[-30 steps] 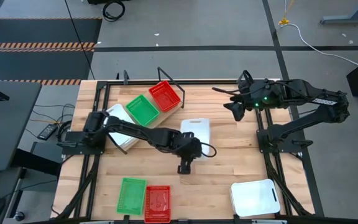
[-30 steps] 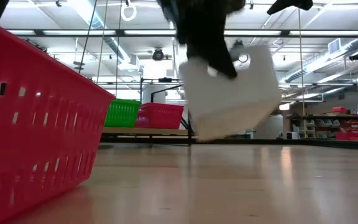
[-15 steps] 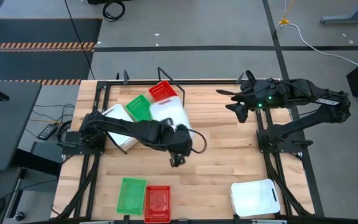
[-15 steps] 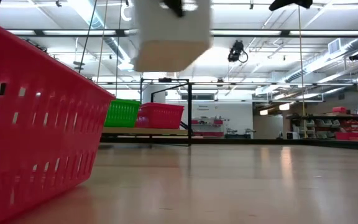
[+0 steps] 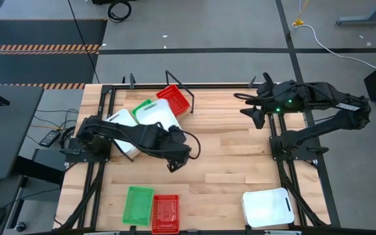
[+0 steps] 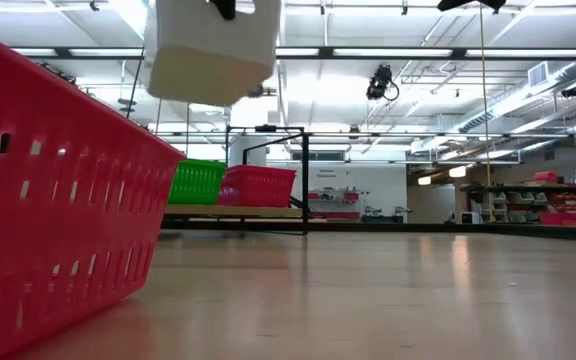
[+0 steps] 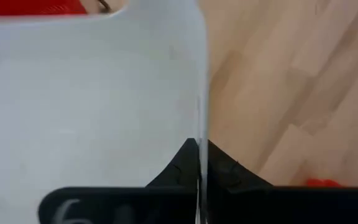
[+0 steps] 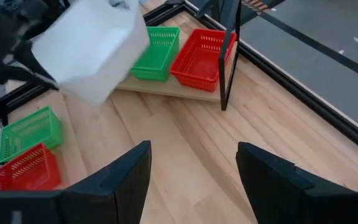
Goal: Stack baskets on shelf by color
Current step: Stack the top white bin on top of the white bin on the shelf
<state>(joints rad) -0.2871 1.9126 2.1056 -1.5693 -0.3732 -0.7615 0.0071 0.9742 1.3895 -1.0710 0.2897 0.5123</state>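
My left gripper (image 5: pixel 167 132) is shut on a white basket (image 5: pixel 158 116) and holds it in the air over the shelf's middle. The low view shows that basket (image 6: pixel 213 50) high above the tabletop. The shelf plank (image 8: pixel 166 87) carries a green basket (image 8: pixel 157 53) and a red basket (image 8: pixel 201 56), standing on their bottoms side by side. Another white basket (image 5: pixel 124 127) sits at the shelf's left end. My right gripper (image 8: pixel 191 180) hovers open over the table's far right part, touching nothing. My left gripper pinches one side wall of the white basket at its rim (image 7: pixel 199 124), one finger inside (image 7: pixel 179 171) and one outside (image 7: pixel 229 171). It comes at the wall from the basket's near-right side. The basket is lifted clear, tilted, above the baskets on the shelf.
A green basket (image 5: pixel 138 205), a red basket (image 5: pixel 166 213) and a white basket (image 5: pixel 271 207) stand along the near edge. The shelf's black wire frame end (image 8: pixel 229 56) rises beside the red basket. Bare wood lies in the table's middle (image 5: pixel 227 163).
My left gripper has risen and swung from the table's middle toward the far left, carrying the white basket. The basket had its lower edge near the tabletop and now hangs high over the shelf. My right arm has drifted slightly toward the right edge.
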